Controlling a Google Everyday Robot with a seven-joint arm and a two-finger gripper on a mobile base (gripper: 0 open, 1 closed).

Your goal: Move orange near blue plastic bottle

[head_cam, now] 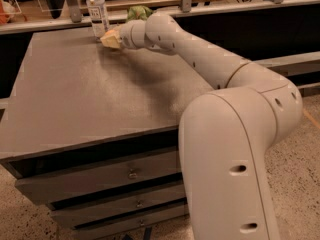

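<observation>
The blue plastic bottle (97, 11) stands upright at the far edge of the dark grey table (85, 99), left of centre. It is clear, with a white-and-blue label and a pale cap. My gripper (111, 38) is low over the table, just to the right of the bottle's base and in front of it, almost touching it. The orange shows partly, between my gripper's fingers. My white arm (200, 59) reaches in from the lower right across the table.
A green wrinkly snack bag (139, 12) lies at the table's far edge, right behind my wrist. A wooden rail (225, 4) runs behind the table. The table front has several drawers (100, 176). My arm's base (235, 174) stands at the table's right front corner.
</observation>
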